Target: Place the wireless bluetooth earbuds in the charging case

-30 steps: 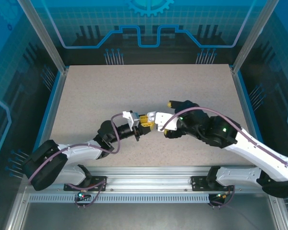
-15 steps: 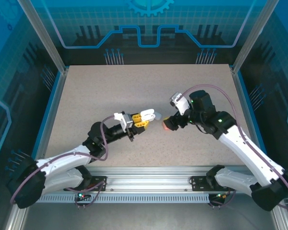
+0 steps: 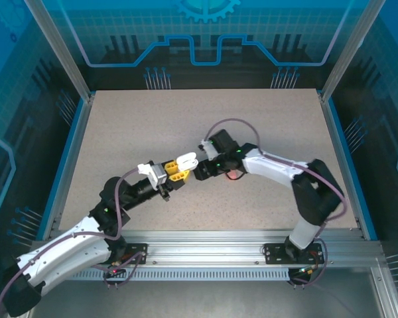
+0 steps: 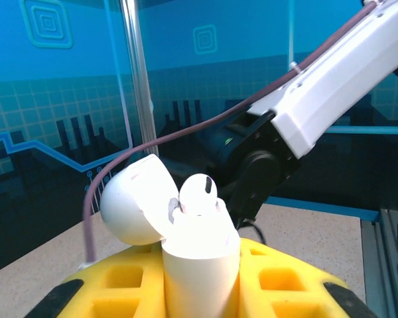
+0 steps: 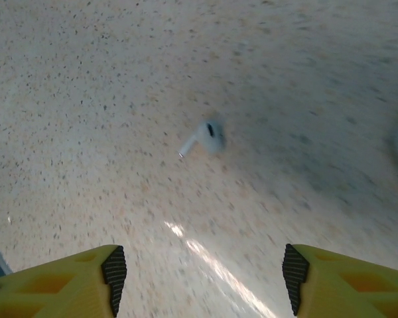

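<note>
The right gripper (image 5: 202,275), jaws wide and empty, hung over the table (image 5: 86,99); a white earbud (image 5: 202,138) lay just beyond, centred, its stem seemingly slanting left. The left gripper (image 3: 179,169) clamped the open charging case (image 4: 200,262).

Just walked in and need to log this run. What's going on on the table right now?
The left gripper is clamped on a white charging case, its lid flipped open and one white earbud already seated inside. The right gripper, jaws open and empty, points down at the table above a second white earbud lying loose there, not yet picked up.
</note>
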